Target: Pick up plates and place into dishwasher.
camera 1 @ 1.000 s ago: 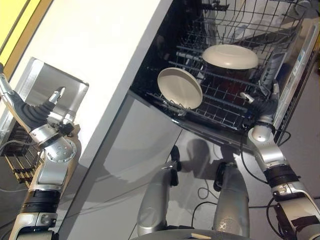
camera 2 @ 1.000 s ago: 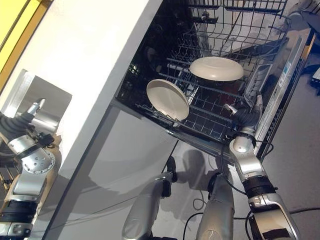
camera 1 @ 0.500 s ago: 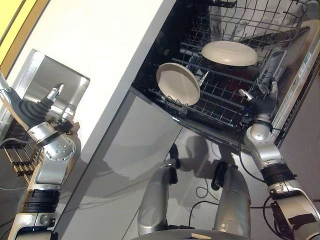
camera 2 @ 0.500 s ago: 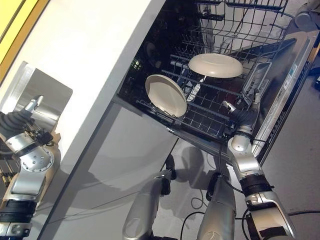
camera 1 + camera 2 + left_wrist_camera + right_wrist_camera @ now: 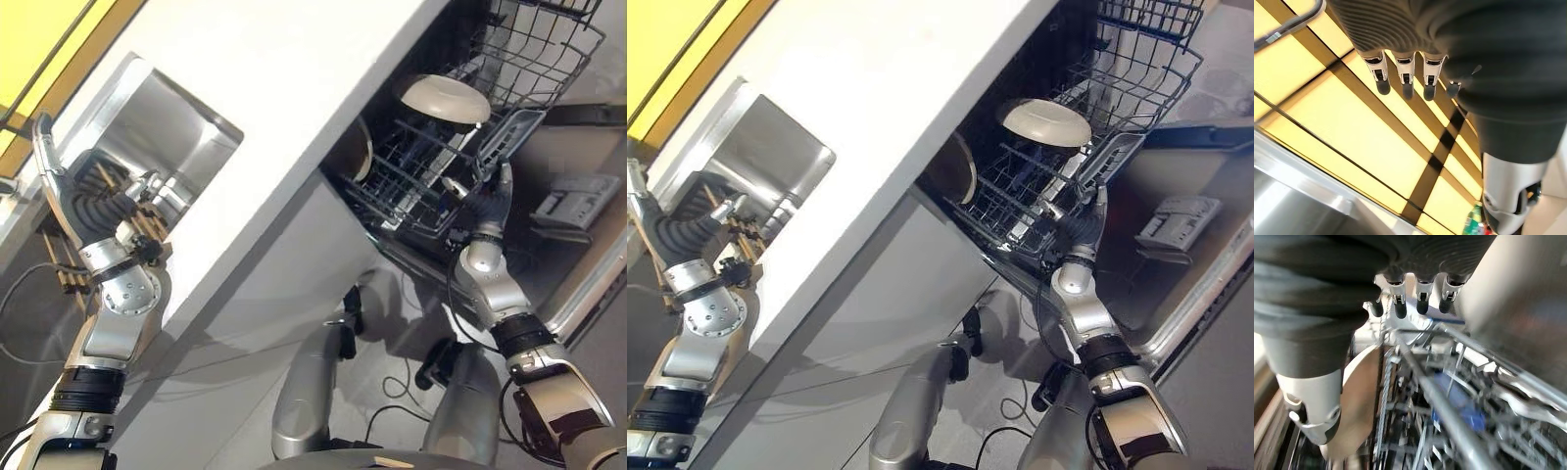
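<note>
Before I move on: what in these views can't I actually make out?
- Upright plate in the rack: the white counter hides most of it in both eye views.
- Rack contents past the right hand: blurred in the right wrist view.
- Sink bottom: hidden by its own wall and the left hand.
- Flat plate: which tines carry it is too small to tell.

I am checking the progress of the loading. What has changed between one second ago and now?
The whole view has shifted, so the camera moved. The right hand remains open at the front edge of the lower rack, holding nothing. The left hand remains raised by the sink. Both plates, one standing and one lying flat, stay in the rack.
</note>
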You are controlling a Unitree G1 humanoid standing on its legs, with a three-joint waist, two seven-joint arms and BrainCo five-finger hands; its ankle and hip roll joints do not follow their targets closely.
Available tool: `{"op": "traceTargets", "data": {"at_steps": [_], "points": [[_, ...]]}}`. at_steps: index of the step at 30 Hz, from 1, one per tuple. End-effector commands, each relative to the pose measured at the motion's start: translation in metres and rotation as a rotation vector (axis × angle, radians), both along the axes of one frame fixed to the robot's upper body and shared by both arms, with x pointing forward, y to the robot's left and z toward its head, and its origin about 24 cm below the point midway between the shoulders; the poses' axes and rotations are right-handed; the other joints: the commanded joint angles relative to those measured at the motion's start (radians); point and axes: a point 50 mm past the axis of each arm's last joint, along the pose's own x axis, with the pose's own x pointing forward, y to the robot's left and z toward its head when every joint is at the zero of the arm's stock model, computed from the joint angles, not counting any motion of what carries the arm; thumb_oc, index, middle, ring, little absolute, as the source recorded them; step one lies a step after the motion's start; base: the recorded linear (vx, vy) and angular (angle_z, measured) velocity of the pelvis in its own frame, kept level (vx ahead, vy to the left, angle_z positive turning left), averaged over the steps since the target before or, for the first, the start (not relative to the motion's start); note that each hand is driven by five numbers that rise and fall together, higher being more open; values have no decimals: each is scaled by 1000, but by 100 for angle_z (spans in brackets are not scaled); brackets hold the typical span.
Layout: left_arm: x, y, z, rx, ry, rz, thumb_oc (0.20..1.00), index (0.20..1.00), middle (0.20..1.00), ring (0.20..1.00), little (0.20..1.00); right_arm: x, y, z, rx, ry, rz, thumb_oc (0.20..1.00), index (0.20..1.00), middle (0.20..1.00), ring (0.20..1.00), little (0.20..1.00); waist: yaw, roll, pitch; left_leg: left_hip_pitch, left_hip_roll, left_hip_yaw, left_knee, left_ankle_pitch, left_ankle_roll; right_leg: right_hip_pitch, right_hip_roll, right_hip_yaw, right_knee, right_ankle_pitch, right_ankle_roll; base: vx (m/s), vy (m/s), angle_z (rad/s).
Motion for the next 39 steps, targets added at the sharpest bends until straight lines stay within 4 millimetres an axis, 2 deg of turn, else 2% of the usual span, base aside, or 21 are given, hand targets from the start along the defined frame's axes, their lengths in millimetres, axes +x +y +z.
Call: {"op": "traceTargets", "data": {"at_steps": [1, 2, 3, 7, 14, 20, 24, 30, 39], "points": [[-9, 7, 32, -3, -142, -24, 1000, 1000, 1000, 1000, 1000, 22, 78, 89, -38, -304, 306, 1000, 1000, 1000, 1000, 1000, 74, 36, 83, -92, 25, 17, 216, -124, -12, 68, -54, 68, -71, 103, 19, 123, -39, 36], [-10, 7, 31, -3, -134, -23, 1000, 1000, 1000, 1000, 1000, 22, 78, 90, -39, -303, 310, 1000, 1000, 1000, 1000, 1000, 76, 28, 83, -88, 12, 1, 241, -162, -22, 77, -62, 82, -51, 73, 28, 124, -38, 34], [-11, 8, 31, -3, -130, -26, 1000, 1000, 1000, 1000, 1000, 23, 79, 91, -38, -307, 311, 1000, 1000, 1000, 1000, 1000, 83, 25, 83, -89, 5, -1, 251, -176, -18, 79, -70, 78, -38, 67, 27, 121, -48, 38], [-15, 9, 28, 6, -119, -51, 1000, 1000, 1000, 1000, 1000, 24, 83, 99, -32, -331, 330, 1000, 1000, 1000, 1000, 1000, 112, 23, 83, -94, -23, -17, 278, -209, -7, 91, -90, 62, -11, 60, 26, 26, -38, 40], [-19, 7, 29, 19, -137, -77, 1000, 1000, 1000, 1000, 1000, 22, 91, 117, -44, -397, 379, 1000, 1000, 1000, 1000, 1000, 136, 35, 83, -89, -52, -31, 269, -214, -1, 96, -111, 44, -4, 60, 33, -24, -17, 16], [-22, 7, 27, 11, -140, -84, 1000, 1000, 1000, 1000, 1000, 23, 81, 136, -51, -446, 365, 1000, 1000, 1000, 1000, 1000, 140, 51, 83, -93, -65, -25, 277, -219, 5, 76, -126, 36, 38, 43, 27, -42, 27, 4], [-24, 8, 26, 4, -135, -93, 1000, 1000, 1000, 1000, 1000, 25, 72, 141, -46, -463, 317, 1000, 1000, 1000, 1000, 1000, 136, 56, 83, -93, -57, -9, 280, -220, 6, 72, -137, 33, 45, 43, 25, -35, 15, 6], [-25, 5, 25, -10, -149, -101, 1000, 1000, 1000, 1000, 1000, 25, 56, 134, -43, -447, 215, 1000, 1000, 1000, 1000, 1000, 116, 57, 83, -80, -37, 5, 252, -205, 0, 71, -130, 40, 16, 57, 28, -35, 15, 1], [-17, -2, 23, -30, -146, -89, 1000, 1000, 1000, 1000, 1000, 19, 33, 107, -18, -383, 44, 1000, 1000, 1000, 1000, 1000, 49, 34, 83, -46, 16, 42, 256, -212, -5, 86, -120, 67, -37, 88, 31, 13, 8, 1]]}}
